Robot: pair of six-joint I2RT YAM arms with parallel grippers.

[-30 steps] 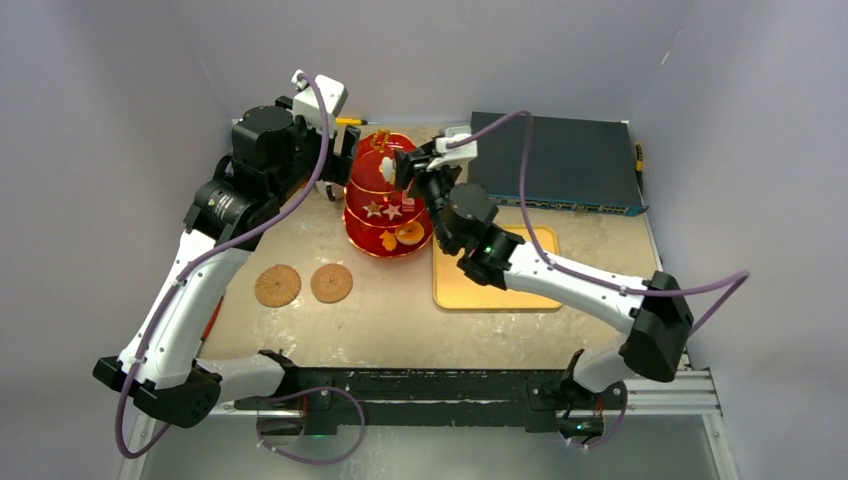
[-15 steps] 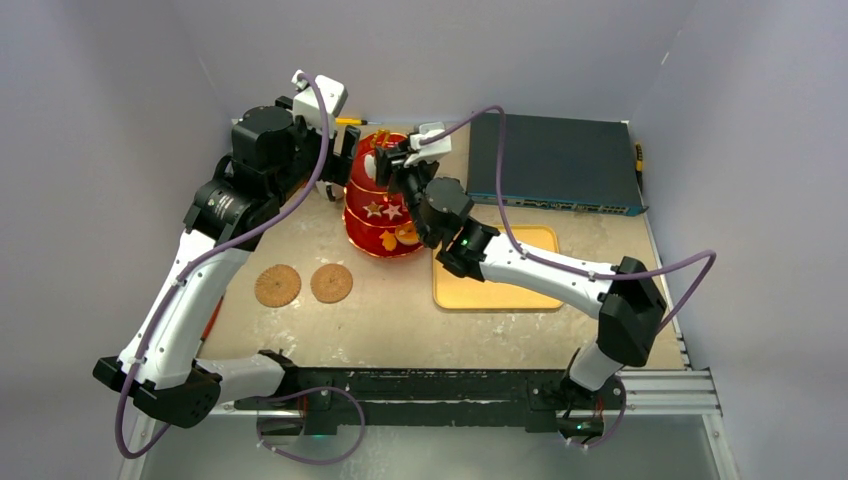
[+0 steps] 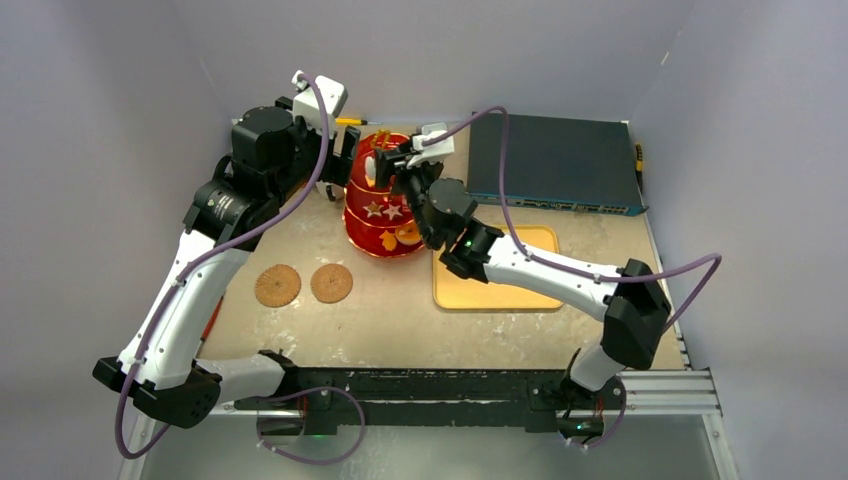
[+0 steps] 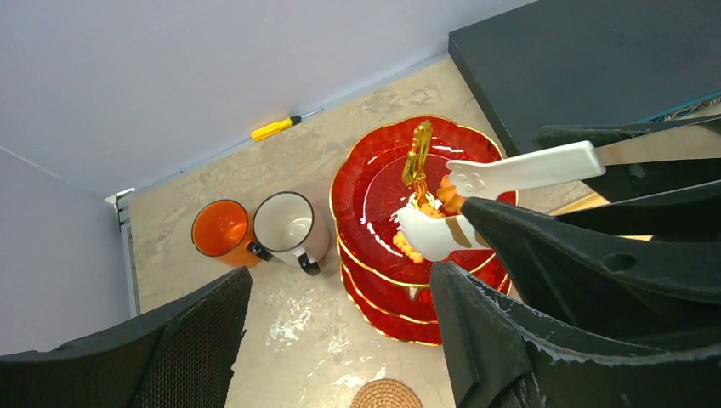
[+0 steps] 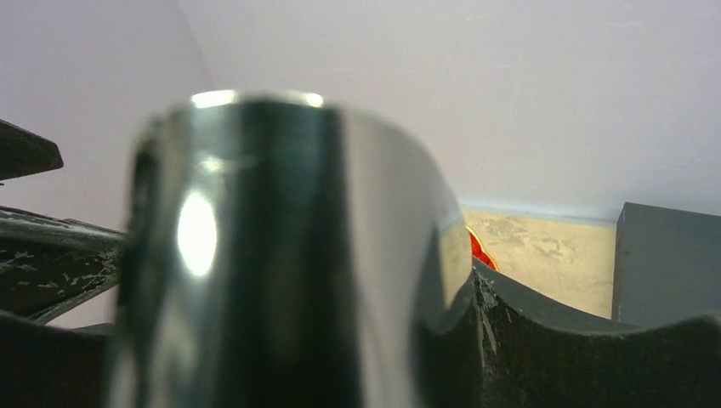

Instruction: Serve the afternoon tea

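The left gripper (image 4: 340,272) is seen spread wide and empty, with the red stand (image 4: 374,174) below it and an orange mug (image 4: 219,231) and white mug (image 4: 289,223) set side by side next to the stand. Beyond, tongs (image 4: 519,168) are clasped in the right gripper (image 3: 395,165), their white tips held at a pastry (image 4: 451,197) over the top tier.

We are looking at a robotics lab test cell, not a home: bare lilac-grey walls (image 3: 480,50) close in a beige worktop (image 3: 400,310), a left arm (image 3: 185,300) and a right arm (image 3: 545,268) are mounted on a metal rail (image 3: 670,402), and an electronics box (image 3: 555,160) and a yellow screwdriver (image 4: 274,128) lie at the back
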